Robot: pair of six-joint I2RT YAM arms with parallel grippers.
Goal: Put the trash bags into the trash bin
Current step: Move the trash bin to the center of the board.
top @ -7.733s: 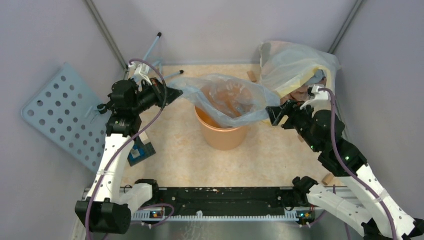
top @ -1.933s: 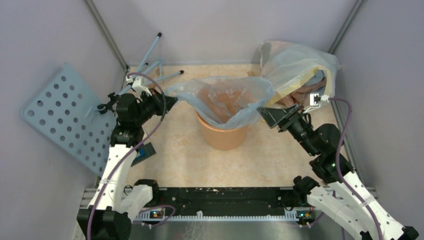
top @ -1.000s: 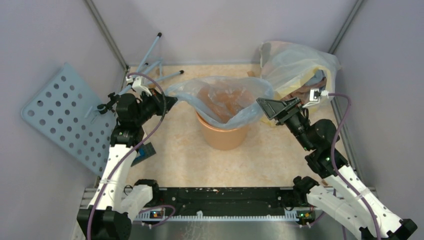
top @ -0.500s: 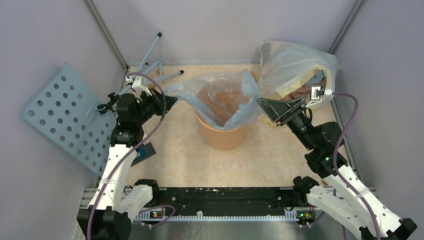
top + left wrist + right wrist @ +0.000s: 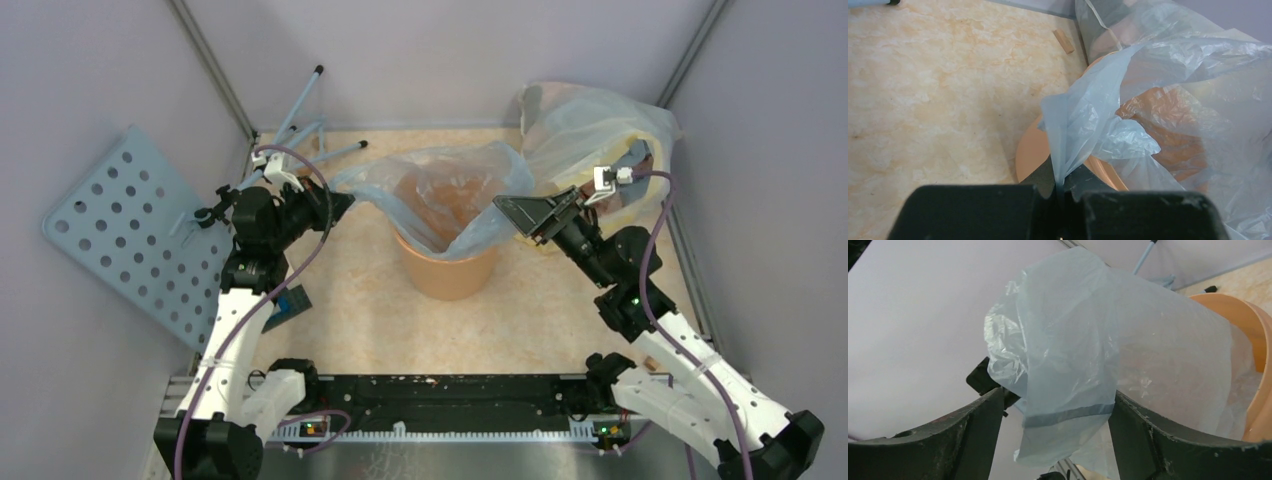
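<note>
Trash bag (image 5: 452,198) draped in and over trash bin (image 5: 446,280), mouth stretched left to right; left fingers (image 5: 973,212) clenched on its left corner; right fingers (image 5: 948,445) spread, released, loose right edge hanging between them.

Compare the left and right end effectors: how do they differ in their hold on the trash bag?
The left end effector is shut, pinching the edge of the trash bag. The right end effector is open, and the bag's edge hangs unclamped between its spread jaws. The left end effector sits to the left of the orange trash bin, the right end effector to its right. Both point inward at the bag's mouth.
</note>
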